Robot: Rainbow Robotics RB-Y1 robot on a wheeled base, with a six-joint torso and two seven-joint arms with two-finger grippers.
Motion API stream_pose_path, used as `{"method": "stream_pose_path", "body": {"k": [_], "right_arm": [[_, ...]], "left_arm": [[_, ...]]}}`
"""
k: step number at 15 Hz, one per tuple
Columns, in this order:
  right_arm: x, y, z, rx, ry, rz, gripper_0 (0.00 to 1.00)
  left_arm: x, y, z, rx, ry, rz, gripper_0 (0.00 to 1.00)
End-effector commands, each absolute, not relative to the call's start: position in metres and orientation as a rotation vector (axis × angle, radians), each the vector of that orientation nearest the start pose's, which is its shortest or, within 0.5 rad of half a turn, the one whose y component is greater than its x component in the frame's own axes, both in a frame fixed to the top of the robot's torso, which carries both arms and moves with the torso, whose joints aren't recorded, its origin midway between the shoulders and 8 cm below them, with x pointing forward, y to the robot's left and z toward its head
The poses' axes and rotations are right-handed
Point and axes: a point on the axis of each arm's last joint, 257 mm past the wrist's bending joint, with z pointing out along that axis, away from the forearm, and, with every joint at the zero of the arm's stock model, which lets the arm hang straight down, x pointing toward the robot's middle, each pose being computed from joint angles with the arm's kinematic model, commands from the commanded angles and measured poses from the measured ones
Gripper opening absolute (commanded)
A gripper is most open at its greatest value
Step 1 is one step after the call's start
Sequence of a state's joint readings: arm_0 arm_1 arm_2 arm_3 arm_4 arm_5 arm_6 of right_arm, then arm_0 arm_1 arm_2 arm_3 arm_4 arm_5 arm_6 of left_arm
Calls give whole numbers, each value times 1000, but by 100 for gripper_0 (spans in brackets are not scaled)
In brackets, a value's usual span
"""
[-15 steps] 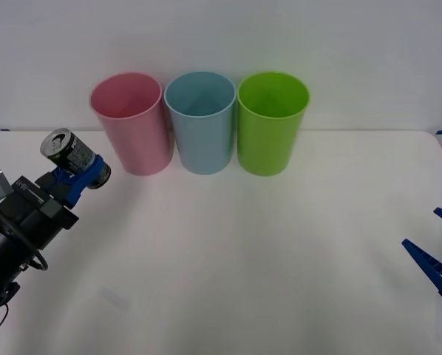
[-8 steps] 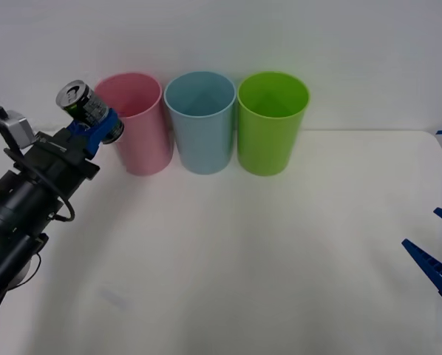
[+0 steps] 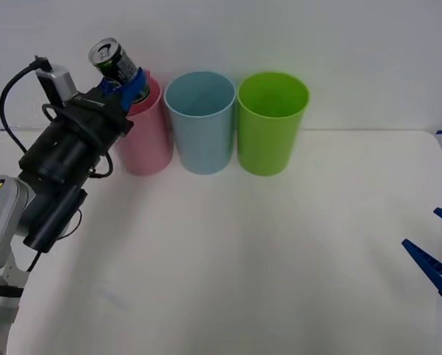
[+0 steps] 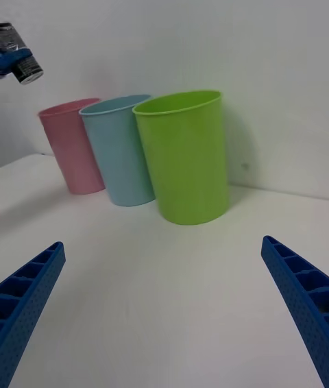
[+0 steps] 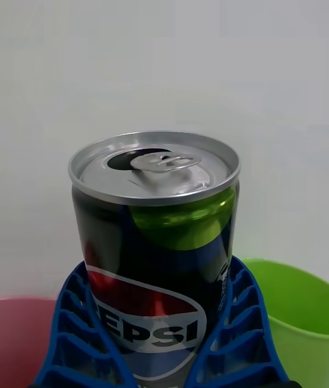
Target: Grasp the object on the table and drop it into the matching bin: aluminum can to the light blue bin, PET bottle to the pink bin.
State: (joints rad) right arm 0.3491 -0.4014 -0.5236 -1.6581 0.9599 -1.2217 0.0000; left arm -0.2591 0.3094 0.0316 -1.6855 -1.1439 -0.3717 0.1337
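The aluminum can [image 3: 114, 62], dark with a Pepsi label and a silver pull-tab top [image 5: 156, 165], is held in the air, tilted, over the near-left rim of the pink bin [image 3: 145, 140]. My left gripper [image 3: 129, 88] is shut on the can, its blue fingers [image 5: 75, 333] clasping the can's lower half. The light blue bin [image 3: 200, 122] stands just right of the pink one on the white table [image 3: 243, 259]. My right gripper [image 3: 438, 250] waits open well above the table's right edge, far from the bins. In the right wrist view the can [image 4: 19, 59] hangs up and to the left of the pink bin [image 4: 72, 144].
A lime green cup [image 3: 271, 122] stands right of the light blue bin, touching it; all three cups line up along the white back wall. The black left arm [image 3: 58, 170] with its cable reaches across the table's left side.
My left arm has lifted the can up and to the right, from left of the pink bin to above its rim. The right gripper has not moved.
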Motion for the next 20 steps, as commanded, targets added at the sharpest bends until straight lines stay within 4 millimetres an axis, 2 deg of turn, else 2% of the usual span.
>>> {"method": "stream_pose_path", "body": {"k": [1, 5, 8, 13, 18, 20], "right_arm": [[342, -330, -169, -465, 1441, 567, 100], [342, -330, -169, -465, 1441, 567, 100], [342, -330, -169, -465, 1441, 567, 100], [342, -330, -169, -465, 1441, 567, 100], [342, -330, -169, -465, 1441, 567, 100], [342, -330, -169, -465, 1441, 567, 100]], "left_arm": [[586, 154, -4, 262, 1195, -509, 1], [619, 121, 0, 321, 1216, -469, 1], [636, 99, 4, 371, 1230, -441, 1], [657, 74, 15, 448, 1243, -395, 1], [670, 58, 15, 477, 1266, -363, 1], [670, 57, 16, 475, 1266, -359, 1]]}}
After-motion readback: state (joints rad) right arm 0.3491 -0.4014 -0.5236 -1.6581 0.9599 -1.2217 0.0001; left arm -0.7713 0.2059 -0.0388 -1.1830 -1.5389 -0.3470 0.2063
